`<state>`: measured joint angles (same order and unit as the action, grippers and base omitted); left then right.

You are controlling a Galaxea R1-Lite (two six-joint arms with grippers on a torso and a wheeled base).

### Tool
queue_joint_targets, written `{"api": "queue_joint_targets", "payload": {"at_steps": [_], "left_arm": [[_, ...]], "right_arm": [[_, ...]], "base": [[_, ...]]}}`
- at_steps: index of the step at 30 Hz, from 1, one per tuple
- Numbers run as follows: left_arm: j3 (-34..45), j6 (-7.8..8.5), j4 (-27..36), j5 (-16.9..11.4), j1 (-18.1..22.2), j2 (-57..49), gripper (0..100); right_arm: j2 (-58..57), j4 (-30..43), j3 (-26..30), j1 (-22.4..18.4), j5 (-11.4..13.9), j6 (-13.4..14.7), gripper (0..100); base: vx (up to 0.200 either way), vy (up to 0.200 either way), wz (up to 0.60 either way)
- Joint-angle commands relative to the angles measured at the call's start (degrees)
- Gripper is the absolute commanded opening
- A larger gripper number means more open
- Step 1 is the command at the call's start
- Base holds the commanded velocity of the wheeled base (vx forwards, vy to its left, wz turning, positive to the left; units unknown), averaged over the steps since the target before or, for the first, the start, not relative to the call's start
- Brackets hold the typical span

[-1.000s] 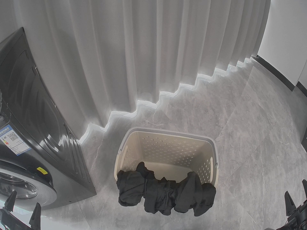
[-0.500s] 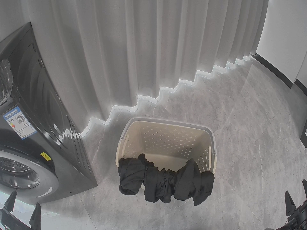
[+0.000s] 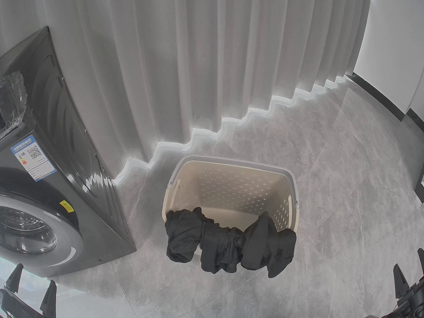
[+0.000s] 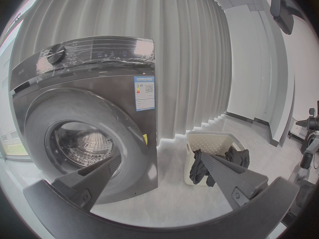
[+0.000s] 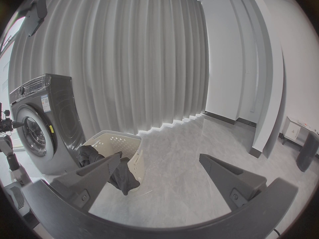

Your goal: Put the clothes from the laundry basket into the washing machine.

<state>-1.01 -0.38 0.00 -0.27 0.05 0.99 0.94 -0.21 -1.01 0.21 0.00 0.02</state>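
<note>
A cream laundry basket (image 3: pixel 234 162) with a grey rim stands on the floor. Black clothes (image 3: pixel 229 246) hang bunched over its near rim. To the left of it is the dark grey washing machine (image 3: pixel 53 191), and its round porthole (image 4: pixel 83 146) shows the steel drum. My left gripper (image 3: pixel 33 283) is open low in front of the machine with nothing between its fingers. My right gripper (image 3: pixel 408 266) is open and holds nothing, off to the basket's right. The left wrist view has the basket (image 4: pixel 212 138) beyond my left gripper (image 4: pixel 159 157). In the right wrist view the clothes (image 5: pixel 123 176) lie past my right gripper (image 5: pixel 159 156).
Grey floor-length curtains (image 3: pixel 212 58) hang right behind the basket and machine. Grey tiled floor (image 3: pixel 353 164) stretches open to the right as far as a white wall with a dark skirting (image 3: pixel 380 98). A small cabinet (image 5: pixel 294 130) stands by that wall.
The whole head view has shifted: the basket and machine now sit higher and the machine further in frame, so the camera moved. Both grippers keep their places and stay open.
</note>
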Motion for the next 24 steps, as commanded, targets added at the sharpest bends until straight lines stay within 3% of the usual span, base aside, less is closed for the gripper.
{"api": "queue_joint_targets", "payload": {"at_steps": [1,5,11,20,24], "left_arm": [[0.92,0.03,0.0,0.0,0.04,-0.99,100],[0.92,0.03,0.0,0.0,0.04,-0.99,100],[0.92,0.11,0.0,0.0,0.04,-0.99,100],[1.01,0.2,0.0,0.0,0.04,-0.99,100],[0.92,0.2,0.09,0.0,0.04,-0.99,100]], "right_arm": [[-0.06,-0.06,1.01,0.06,0.0,-0.02,100],[-0.06,-0.06,1.01,-0.03,0.0,-0.02,100],[-0.06,-0.06,1.01,-0.03,0.0,0.06,100],[-0.06,-0.06,1.01,-0.03,0.0,-0.02,100],[-0.06,-0.06,1.01,-0.12,0.0,-0.02,100]], "base": [[0.0,0.0,0.0],[0.0,0.0,0.0],[0.0,0.0,0.6],[0.0,0.0,0.0],[0.0,0.0,0.6]]}}
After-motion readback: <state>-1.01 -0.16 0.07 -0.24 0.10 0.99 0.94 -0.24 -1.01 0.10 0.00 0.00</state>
